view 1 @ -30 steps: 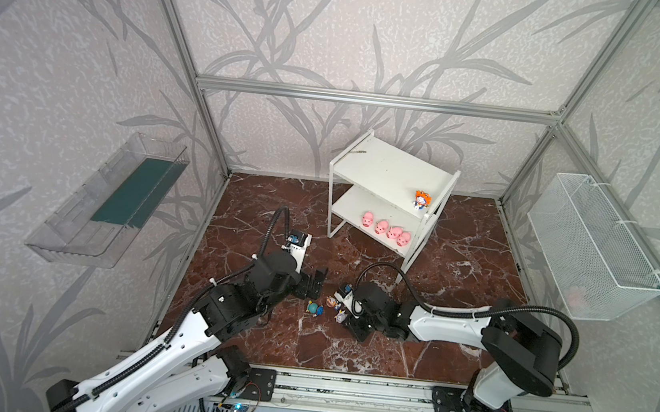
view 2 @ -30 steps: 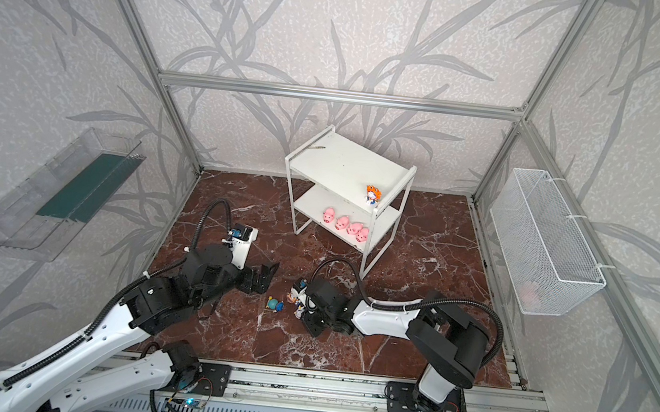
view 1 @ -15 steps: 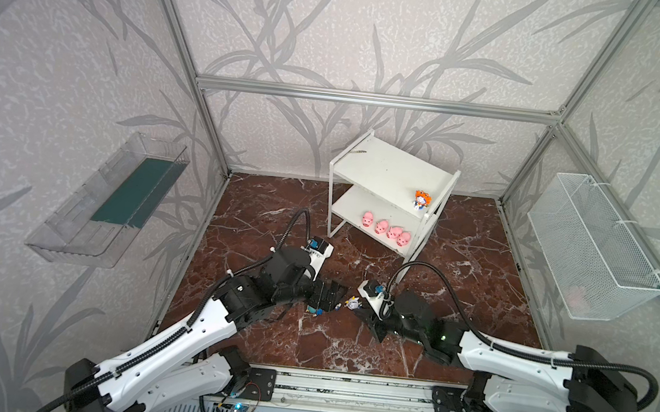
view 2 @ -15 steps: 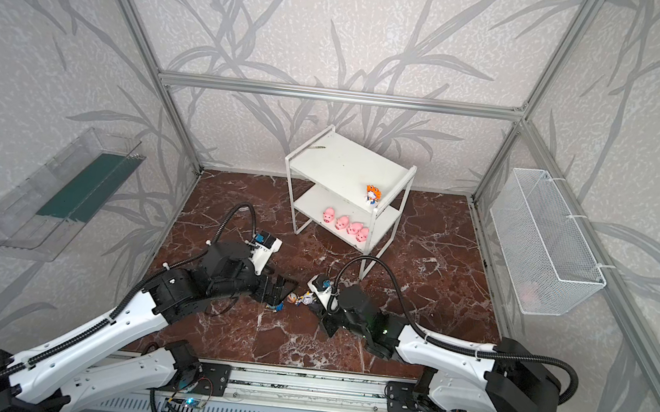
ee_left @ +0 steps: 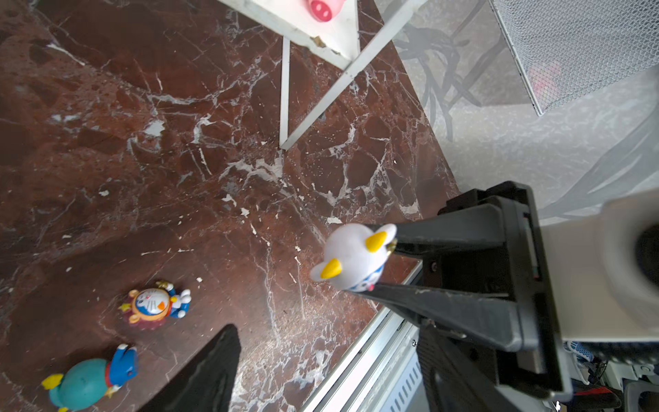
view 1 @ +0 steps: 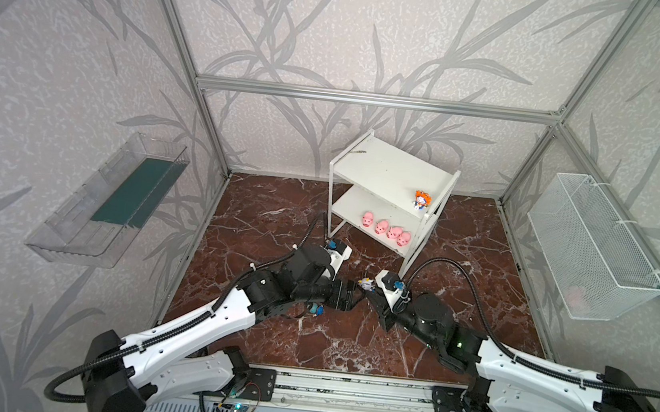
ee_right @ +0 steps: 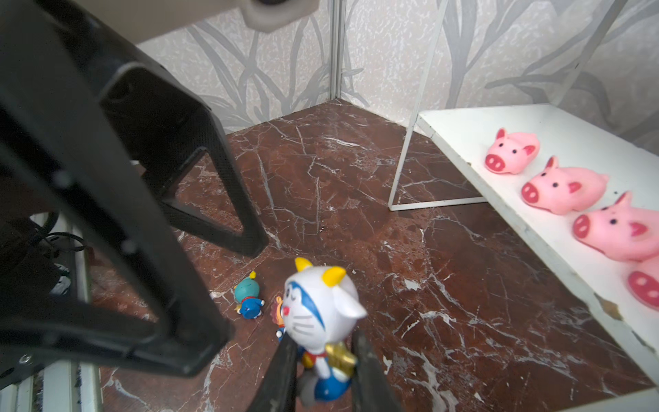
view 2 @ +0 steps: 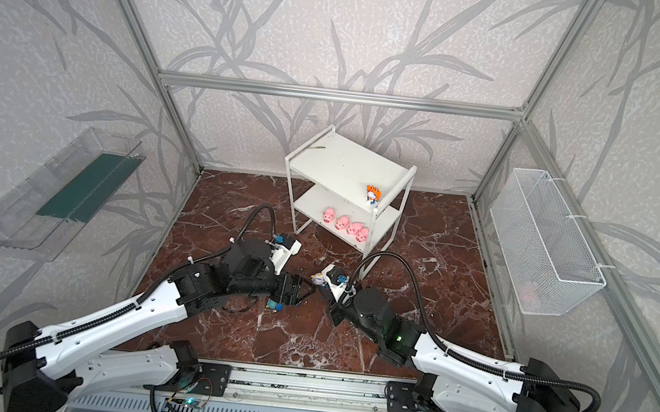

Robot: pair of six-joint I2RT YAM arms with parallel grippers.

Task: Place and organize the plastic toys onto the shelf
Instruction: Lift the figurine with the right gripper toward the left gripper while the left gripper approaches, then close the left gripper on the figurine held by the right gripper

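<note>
Right tool raised, gripping white-gold figurine; left tool open, nearer.

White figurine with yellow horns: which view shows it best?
The right wrist view: the white figurine is close, face on, pinched in the right tool. The left wrist view shows the back of its head. In both top views it is tiny.

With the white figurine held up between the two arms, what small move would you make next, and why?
Probably ease the left gripper forward so its open fingers bracket the figurine's head: the right gripper pinches its body off the floor, just beyond the left fingertips, suggesting a handover.
</note>
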